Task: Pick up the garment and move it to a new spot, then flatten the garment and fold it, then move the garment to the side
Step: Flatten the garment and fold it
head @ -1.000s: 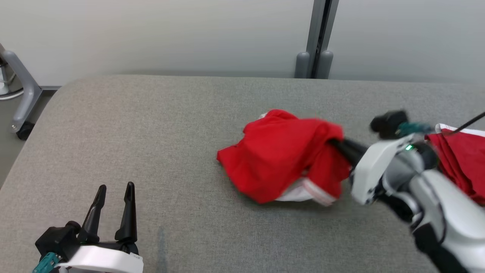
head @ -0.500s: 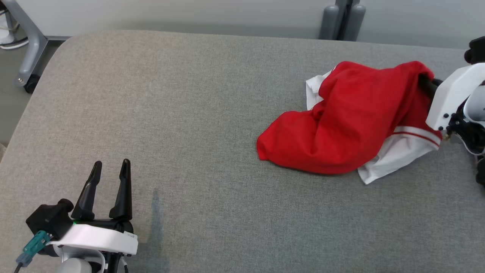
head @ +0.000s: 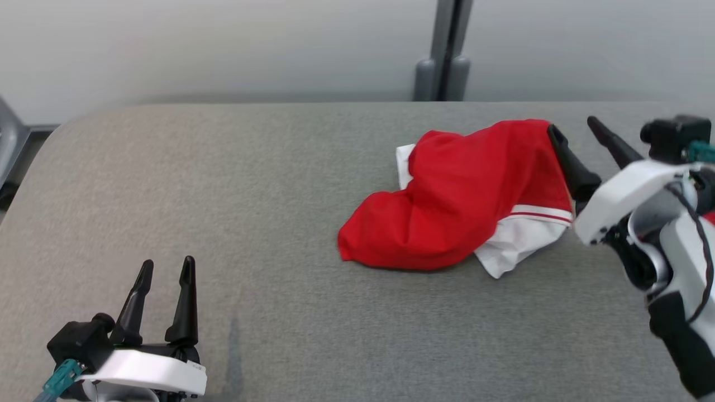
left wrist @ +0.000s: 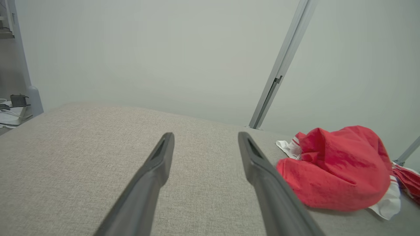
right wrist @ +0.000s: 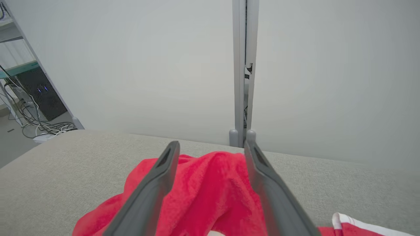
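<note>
Red fabric with white trim, the garment (head: 447, 218) lies in a loose, crumpled heap on the right half of a grey cloth-covered table (head: 223, 195), nearer the table's far edge than its near edge. White panels with thin red stripes poke out from under the heap on its far left and near right sides.

The right gripper (head: 571, 123) reaches in over the table's right side. Its two dark fingers are spread wide apart and grip nothing. In the head view, one finger lies against the heap's right edge while the other stands clear of it, above bare table. In the right wrist view, the right gripper (right wrist: 211, 142) has its fingers either side of a raised fold of the garment (right wrist: 210, 196), with the cloth loose between and below them.

The left gripper (head: 168, 261) sits over the table's near left corner, well apart from the garment. Its fingers are also parted and hold nothing. In the left wrist view, the left gripper (left wrist: 206, 134) points across bare table, with the garment (left wrist: 334, 170) off to one side.

A second red and white cloth (left wrist: 407, 177) lies at the table's right end, just beyond the heap. A grey post (head: 444, 56) stands behind the table's far edge, against a pale wall (head: 223, 50).
</note>
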